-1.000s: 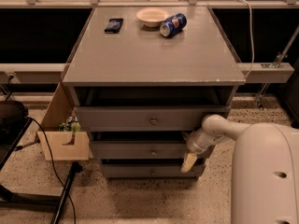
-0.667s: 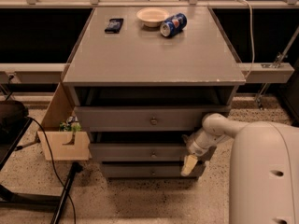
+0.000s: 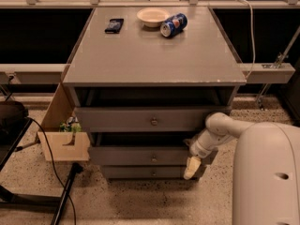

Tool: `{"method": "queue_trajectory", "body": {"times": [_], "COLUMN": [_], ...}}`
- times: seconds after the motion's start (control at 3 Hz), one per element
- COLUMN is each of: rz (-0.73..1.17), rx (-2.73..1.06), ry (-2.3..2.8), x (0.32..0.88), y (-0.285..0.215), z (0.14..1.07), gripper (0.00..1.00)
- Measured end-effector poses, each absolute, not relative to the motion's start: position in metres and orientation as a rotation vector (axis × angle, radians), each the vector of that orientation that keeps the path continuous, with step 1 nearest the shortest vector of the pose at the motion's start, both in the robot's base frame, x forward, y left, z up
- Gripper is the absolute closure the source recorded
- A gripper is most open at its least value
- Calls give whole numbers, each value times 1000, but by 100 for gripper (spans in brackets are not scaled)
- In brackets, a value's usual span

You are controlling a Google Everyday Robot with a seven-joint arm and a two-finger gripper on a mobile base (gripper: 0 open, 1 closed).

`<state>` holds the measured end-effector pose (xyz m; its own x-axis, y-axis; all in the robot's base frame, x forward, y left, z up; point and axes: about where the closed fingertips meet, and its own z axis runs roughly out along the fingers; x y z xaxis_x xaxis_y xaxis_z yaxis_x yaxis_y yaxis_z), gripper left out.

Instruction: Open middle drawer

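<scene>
The middle drawer (image 3: 136,155) is the central of three grey fronts in the cabinet, with a small round knob (image 3: 153,158). It stands out a little from the front below it. My gripper (image 3: 190,166) hangs at the right end of this drawer, pointing down, with its pale tip over the right edge of the lowest front. It is well to the right of the knob. The white arm (image 3: 220,130) reaches in from the lower right. The topmost drawer (image 3: 140,119) sits above, also pulled forward a little.
On the cabinet top (image 3: 154,50) lie a black phone (image 3: 114,25), a cream bowl (image 3: 152,17) and a blue can (image 3: 173,25) on its side. A wooden box (image 3: 63,144) stands at the cabinet's left. Cables and a black stand (image 3: 63,196) are on the floor at left.
The gripper has shifted very slightly outward at the drawer's right end. The middle drawer is out a little further; the other drawers look the same.
</scene>
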<state>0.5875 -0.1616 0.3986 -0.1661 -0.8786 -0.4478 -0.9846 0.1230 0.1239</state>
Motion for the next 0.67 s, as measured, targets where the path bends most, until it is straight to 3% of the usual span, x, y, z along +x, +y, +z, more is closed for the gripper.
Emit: {"method": "queue_trajectory", "body": {"times": [0.67], "rz": [731], "rx": [-1766], "ry": [2187], "x": [539], "y": [-174], "z": [419], "gripper": [0]}}
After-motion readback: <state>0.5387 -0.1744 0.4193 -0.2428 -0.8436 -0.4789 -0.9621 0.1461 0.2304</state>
